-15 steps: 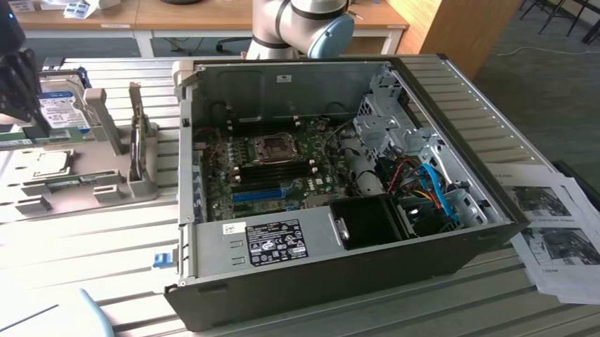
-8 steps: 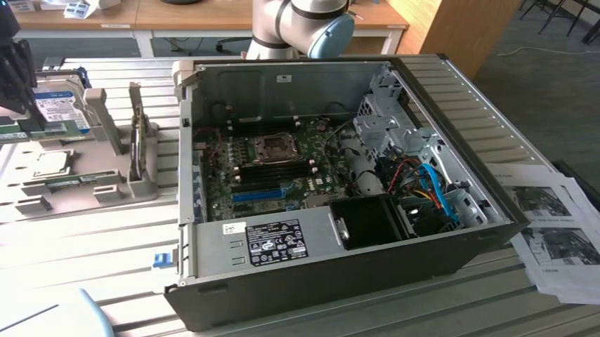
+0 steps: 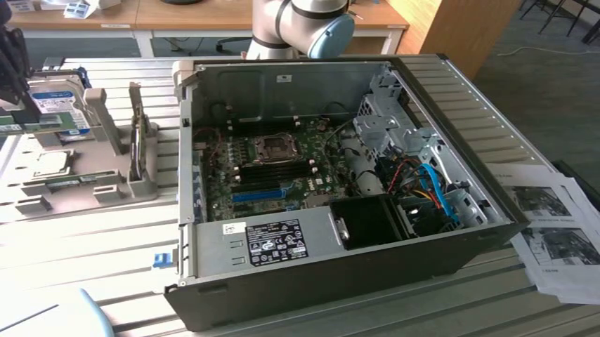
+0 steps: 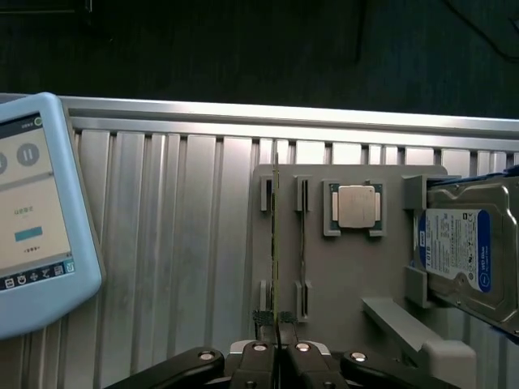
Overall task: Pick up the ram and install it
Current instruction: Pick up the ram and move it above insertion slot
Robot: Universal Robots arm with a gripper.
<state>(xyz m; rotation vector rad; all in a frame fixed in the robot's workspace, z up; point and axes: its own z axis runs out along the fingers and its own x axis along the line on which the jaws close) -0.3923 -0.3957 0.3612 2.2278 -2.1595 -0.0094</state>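
The ram (image 4: 276,235) shows edge-on as a thin green line running away from my gripper (image 4: 276,320). The two black fingers are shut on its middle. It hangs over the grey parts holder (image 4: 349,275), beside the holder's outer pair of slots; whether it still touches the holder I cannot tell. In the exterior view the open computer case (image 3: 319,281) lies on its side with the motherboard (image 3: 272,175) exposed, its black memory slots (image 3: 281,170) below the processor socket.
On the holder (image 3: 94,186) sit a silvery processor chip (image 4: 358,206), a hard drive (image 4: 464,251) and another thin stick (image 4: 302,243) in the neighbouring slot. A light-blue tablet (image 4: 36,219) lies on the ribbed metal table. Paper sheets (image 3: 553,232) lie at the exterior view's right.
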